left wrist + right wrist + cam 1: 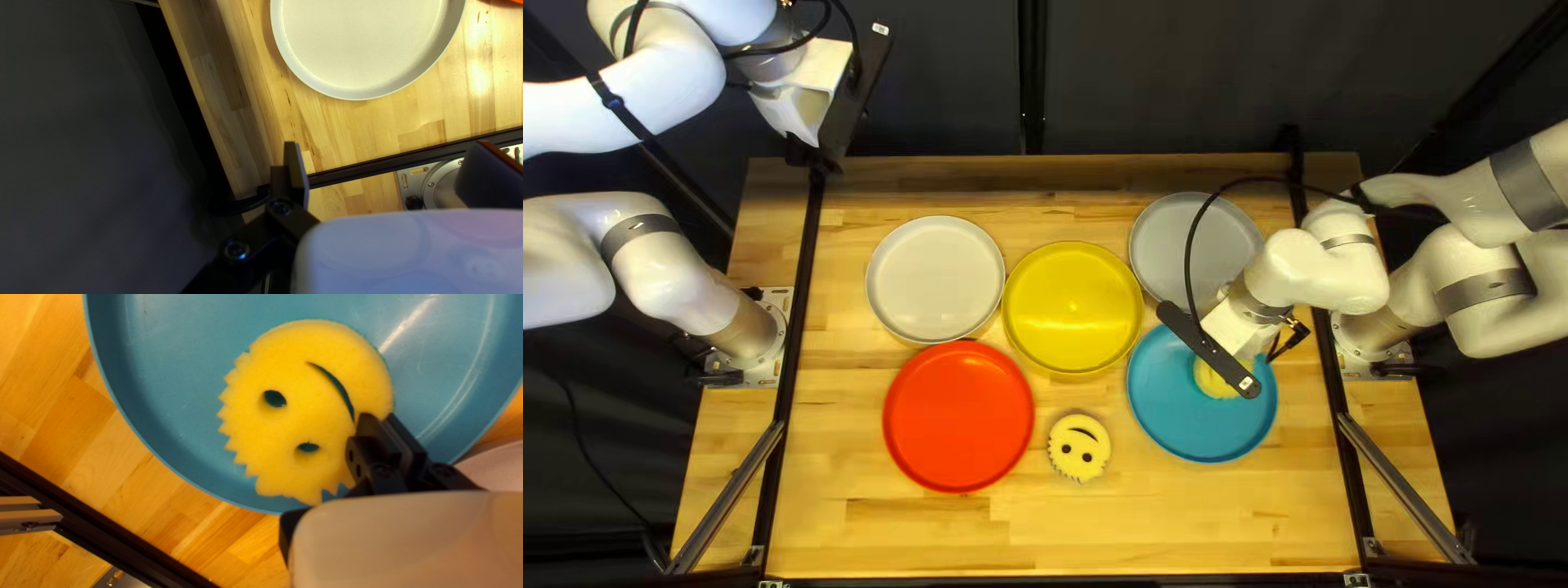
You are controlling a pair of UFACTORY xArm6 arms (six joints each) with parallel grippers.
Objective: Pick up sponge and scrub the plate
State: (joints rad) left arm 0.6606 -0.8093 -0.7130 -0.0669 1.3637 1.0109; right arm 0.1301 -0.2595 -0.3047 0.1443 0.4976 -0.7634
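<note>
Table [1176, 534]: five plates laid out. Work site is the blue plate [1200, 440], near right, with the grey plate [1189, 231] just beyond it on the far side. My strokes should stop short of the blue rim, lest the plate skid into its neighbour.

Sponge [308, 422]: in the blue plate, yellow face up, green side beneath. Step judged to be scrubbing: press lightly and evenly, small overlapping circles, working from the middle outward. A spare sponge [1078, 443] lies to the left; not needed.

Left pincer [387, 144]: spread, nothing between; best parked. Right pincer [381, 418]: pinching the sponge at one edge, beside the smile slit [340, 389]. Off-centre hold; sponge may pivot or tear if pushed hard.
</note>
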